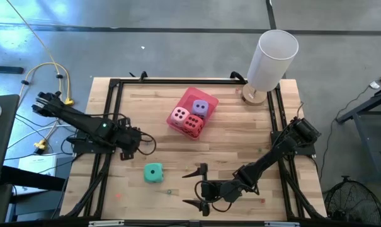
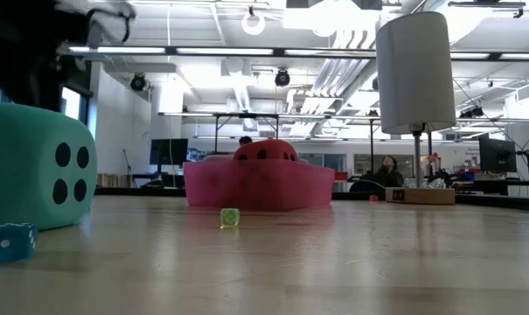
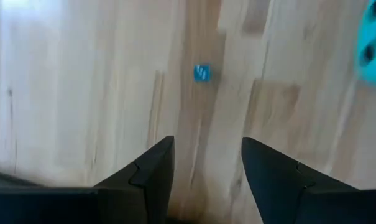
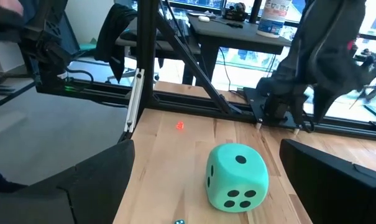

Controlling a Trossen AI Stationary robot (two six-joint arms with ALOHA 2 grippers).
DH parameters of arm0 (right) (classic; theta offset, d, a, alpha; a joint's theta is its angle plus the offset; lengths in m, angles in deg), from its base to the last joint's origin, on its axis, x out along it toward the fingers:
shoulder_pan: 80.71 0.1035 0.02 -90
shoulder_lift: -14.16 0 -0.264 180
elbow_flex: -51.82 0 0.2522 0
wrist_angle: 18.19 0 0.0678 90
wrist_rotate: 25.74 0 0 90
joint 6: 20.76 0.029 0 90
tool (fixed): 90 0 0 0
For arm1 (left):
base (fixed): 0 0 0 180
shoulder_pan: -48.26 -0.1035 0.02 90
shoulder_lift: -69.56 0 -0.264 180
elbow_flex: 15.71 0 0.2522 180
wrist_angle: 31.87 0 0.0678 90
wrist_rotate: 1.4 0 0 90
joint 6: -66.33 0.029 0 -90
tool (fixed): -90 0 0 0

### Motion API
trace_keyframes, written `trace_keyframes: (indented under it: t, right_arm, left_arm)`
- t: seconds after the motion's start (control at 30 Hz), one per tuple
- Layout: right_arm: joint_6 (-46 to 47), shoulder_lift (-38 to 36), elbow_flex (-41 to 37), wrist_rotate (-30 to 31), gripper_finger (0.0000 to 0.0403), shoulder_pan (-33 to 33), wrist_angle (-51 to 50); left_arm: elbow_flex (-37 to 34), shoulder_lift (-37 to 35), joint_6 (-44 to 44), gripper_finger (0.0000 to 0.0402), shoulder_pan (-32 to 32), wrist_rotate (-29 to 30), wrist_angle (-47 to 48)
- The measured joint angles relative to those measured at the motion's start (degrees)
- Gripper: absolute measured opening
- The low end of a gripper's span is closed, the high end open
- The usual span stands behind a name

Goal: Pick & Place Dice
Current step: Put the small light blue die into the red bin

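A teal green die (image 1: 153,173) rests on its bottom face on the wooden table near the front; it also shows in the right wrist view (image 4: 237,177) and the low view (image 2: 37,166). The pale pink die (image 1: 179,115), the purple die (image 1: 199,108) and the red die (image 1: 191,125) sit in the pink tray (image 1: 189,96). My left gripper (image 1: 131,139) hangs open above bare table, left of and behind the teal die, its fingers (image 3: 151,168) apart with nothing between them. My right gripper (image 1: 199,187) stands wide open, level, to the right of the teal die.
A white cylinder (image 1: 272,53) on a wooden base stands at the far right corner. Tiny dice lie on the table: blue (image 3: 202,73), green (image 2: 230,217) and red (image 4: 179,126). Black frame rails (image 1: 108,113) run along the table's edges.
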Motion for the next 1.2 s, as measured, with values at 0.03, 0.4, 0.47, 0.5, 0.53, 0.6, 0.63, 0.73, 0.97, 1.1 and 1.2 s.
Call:
trace_keyframes:
  t: [0.03,0.4,0.47,0.5,0.53,0.6,0.63,0.73,0.97,1.1,1.2]
  right_arm:
    - [-0.02,0.00,0.00,0.00,0.0394,-0.05,0.00]
    - [-0.43,0.00,0.00,-0.04,0.0394,-1.14,-0.02]
    - [-0.48,0.00,0.00,-0.07,0.0394,-1.27,-0.02]
    - [-0.52,0.00,0.00,-0.08,0.0394,-1.43,-0.02]
    - [-0.54,0.00,0.00,-0.18,0.0394,-1.59,-0.03]
    - [-0.55,0.00,0.00,-0.73,0.0394,-1.96,-0.21]
    - [-0.56,0.00,0.00,-1.45,0.0394,-2.10,-0.37]
    - [-0.61,0.00,0.00,-3.06,0.0394,-2.49,-0.84]
    - [-2.11,0.01,0.00,-3.67,0.0394,-2.79,-1.43]
    - [-2.10,0.02,0.00,-3.96,0.0394,-2.95,-1.02]
    - [-1.67,0.01,0.00,-4.14,0.0394,-2.95,-0.96]
  left_arm:
    - [-1.37,-0.01,0.21,0.0179,-0.06,-0.02,-0.16]
    - [-6.00,0.48,6.01,0.0179,-15.01,-13.06,-6.68]
    - [-6.42,0.41,6.07,0.0179,-19.01,-13.92,-8.34]
    - [-6.79,0.51,6.07,0.0179,-21.08,-13.91,-10.02]
    - [-7.09,0.59,6.09,0.0179,-23.36,-14.18,-11.36]
    - [-7.41,1.00,6.50,0.0179,-27.39,-15.24,-12.44]
    - [-7.50,1.28,6.87,0.0179,-29.05,-15.86,-12.91]
    - [-7.70,1.64,7.86,0.0179,-32.47,-17.88,-13.35]
    - [-7.72,2.62,8.60,0.0179,-32.32,-19.18,-15.67]
    - [-7.81,4.91,7.53,0.0179,-29.80,-19.18,-17.58]
    - [-7.83,6.76,7.49,0.0179,-29.16,-19.13,-18.10]
